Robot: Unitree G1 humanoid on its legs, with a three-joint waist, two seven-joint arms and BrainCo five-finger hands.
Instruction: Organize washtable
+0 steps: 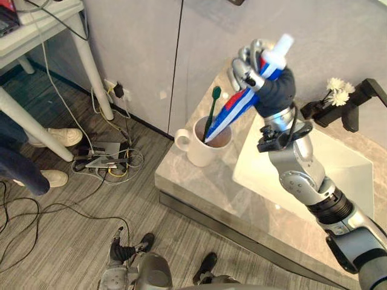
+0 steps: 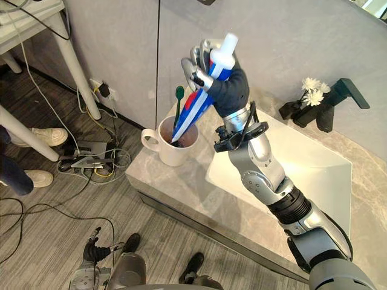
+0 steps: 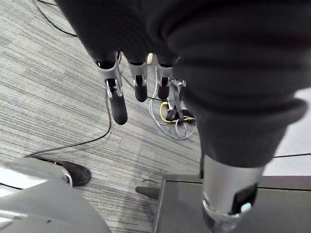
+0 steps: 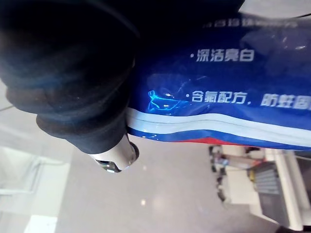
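**Holding tube [image 1: 239, 106] in mug [image 1: 202, 151] at tabletop [image 1: 199, 187] corner**

Grips the tube high in the right robot hand [image 1: 249, 71], fingers curled round it just below the white cap. Holds it tilted, cap up, lower end down inside the mug, beside a green brush [image 1: 211, 109] standing there. Places the mug near the tabletop's left corner, close to the left edge and not far from the front edge, handle turned out toward the left edge. Leaves a bare strip of stone between mug and sink [image 1: 344, 175], and more bare stone along the front edge. Shows a black tap [image 1: 357, 99] and white flowers [image 1: 338, 90] at the sink's far rim, well apart from the raised hand. Puts the wall [image 1: 205, 36] close behind that hand. Hangs the left robot hand [image 3: 118, 99] low over the floor [image 3: 48, 97], fingers straight and relaxed, holding nothing. Crowds the floor left of the tabletop with cables [image 1: 109, 160], a white table leg [image 1: 91, 60] and a person's shoes [image 1: 60, 136].
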